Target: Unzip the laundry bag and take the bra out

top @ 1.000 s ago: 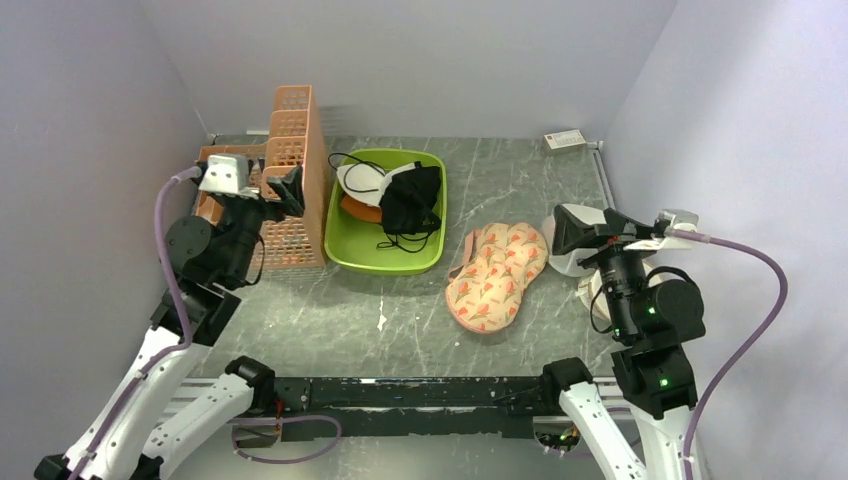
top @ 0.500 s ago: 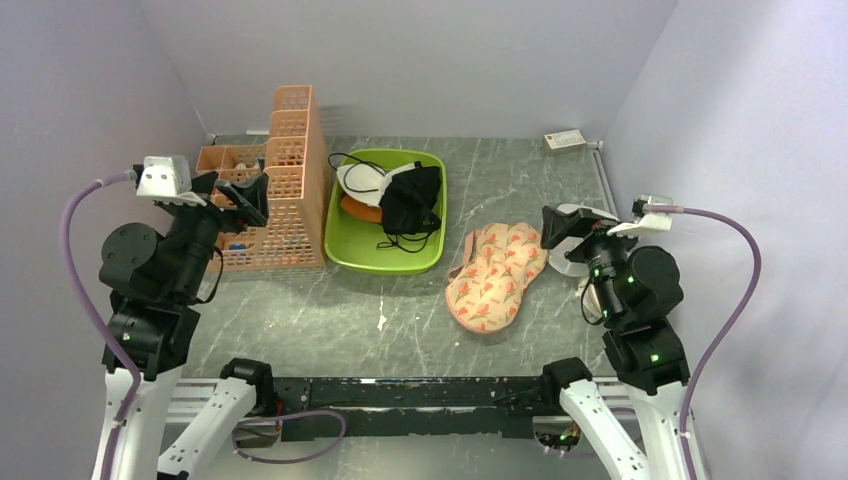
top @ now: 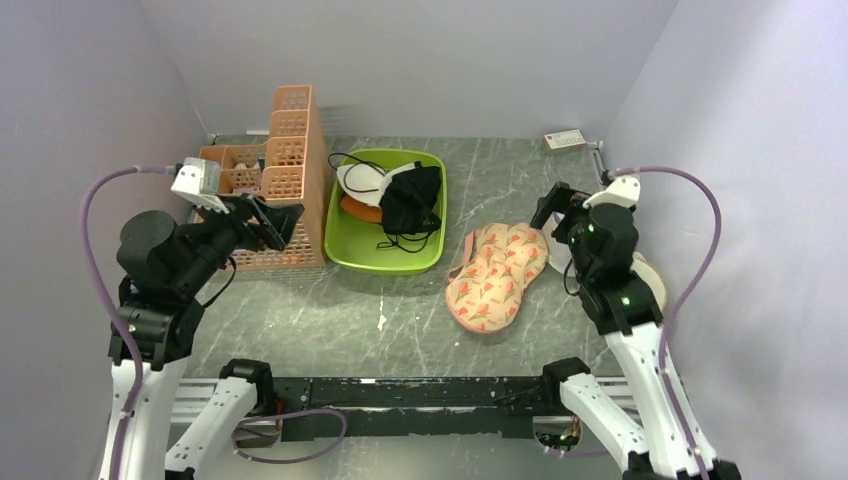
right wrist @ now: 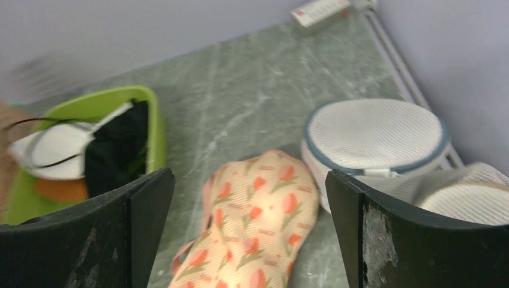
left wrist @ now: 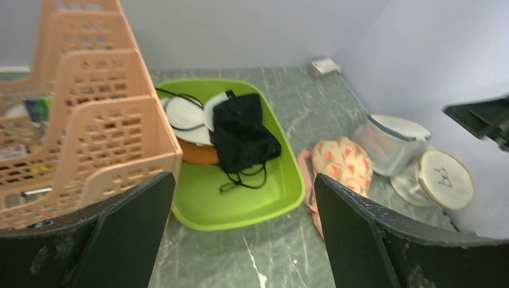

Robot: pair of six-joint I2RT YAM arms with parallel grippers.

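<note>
Both grippers are spread wide and carry nothing. The left gripper [top: 278, 222] hangs at the left of the overhead view by the orange basket [top: 290, 180]. The right gripper [top: 548, 207] is at the right, near the laundry bag [right wrist: 375, 133]. The bag sits zipped at right centre of the right wrist view, just beside the floral pad [right wrist: 258, 222] and the cream pouch [right wrist: 465, 201] (not the one wanted). The bra cannot be seen; presumably it is inside. Best to lower the right jaws onto the zip's near rim and pinch only the tab, while the left arm crosses to pin the bag.
</note>
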